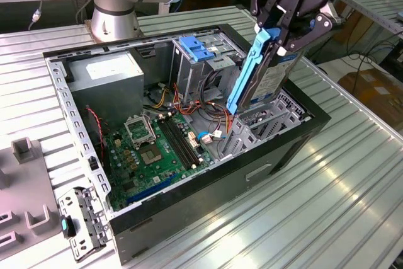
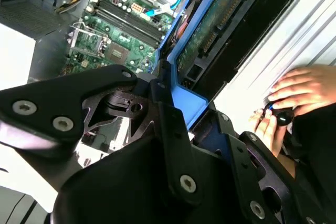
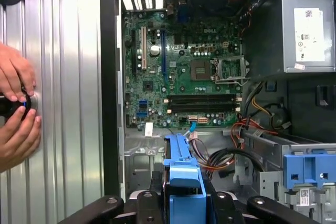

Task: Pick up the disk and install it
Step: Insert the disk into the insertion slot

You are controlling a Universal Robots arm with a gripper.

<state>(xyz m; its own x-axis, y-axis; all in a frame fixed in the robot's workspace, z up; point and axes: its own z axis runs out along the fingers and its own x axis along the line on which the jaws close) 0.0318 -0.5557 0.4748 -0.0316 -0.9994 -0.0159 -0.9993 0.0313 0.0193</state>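
Note:
My gripper (image 1: pixel 284 37) is shut on the disk (image 1: pixel 269 77), a flat drive with a blue plastic frame along its edge. The disk hangs tilted, upper end in the jaws, lower end dipping into the metal drive bay (image 1: pixel 261 124) at the corner of the open computer case on the exterior view's right. In the second wrist view the disk's green circuit-board side (image 2: pixel 218 22) faces the camera beyond the black fingers (image 2: pixel 173 129). In the first wrist view the blue frame of the disk (image 3: pixel 181 174) sticks out between the finger bases.
The open case (image 1: pixel 208 187) holds a green motherboard (image 1: pixel 157 149), a grey power supply box (image 1: pixel 107 77), loose cables and a blue ridged latch (image 1: pixel 196 48). A person's hands (image 3: pixel 16 108) hold a small black object on the ribbed table beside the case. Grey fixtures (image 1: pixel 25 149) lie at the exterior view's left.

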